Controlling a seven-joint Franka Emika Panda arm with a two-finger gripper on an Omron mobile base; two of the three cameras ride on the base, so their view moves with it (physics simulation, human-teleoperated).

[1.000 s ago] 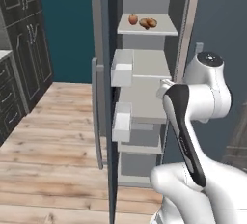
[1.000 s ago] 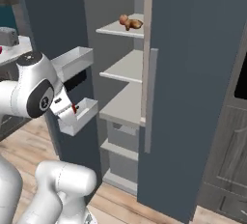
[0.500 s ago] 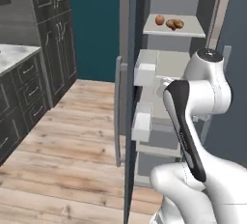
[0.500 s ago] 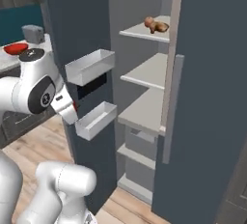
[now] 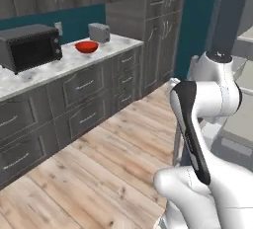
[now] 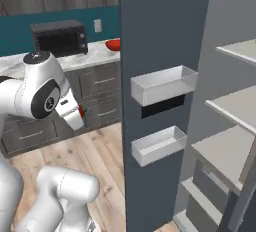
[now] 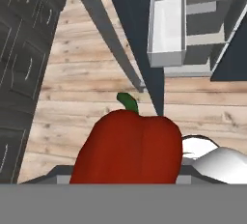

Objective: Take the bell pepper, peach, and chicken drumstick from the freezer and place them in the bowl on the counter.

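The glossy red bell pepper (image 7: 128, 150) with a green stem sits close in the hand view, and my gripper is shut on it, its fingertips showing on either side of it. In the right base view the gripper (image 6: 76, 115) hangs low beside my arm, a bit of red bell pepper (image 6: 80, 110) showing at it. The red bowl (image 5: 86, 47) stands on the marbled counter (image 5: 44, 70) near the toaster. The freezer door (image 6: 160, 36) stands open with two white bins (image 6: 162, 83); grey shelves (image 6: 235, 111) lie to its right. The peach and the chicken drumstick are out of view.
A black microwave (image 5: 29, 48) and a grey toaster (image 5: 99, 32) stand on the counter. Dark drawers (image 5: 84, 90) run below it, tall dark cupboards (image 5: 153, 25) at its far end. Wooden floor (image 5: 99, 173) lies between me and the counter.
The whole picture has swung: the base has turned from the freezer shelves toward the counter. The foods on the shelf have left the view. The gripper still holds the pepper.
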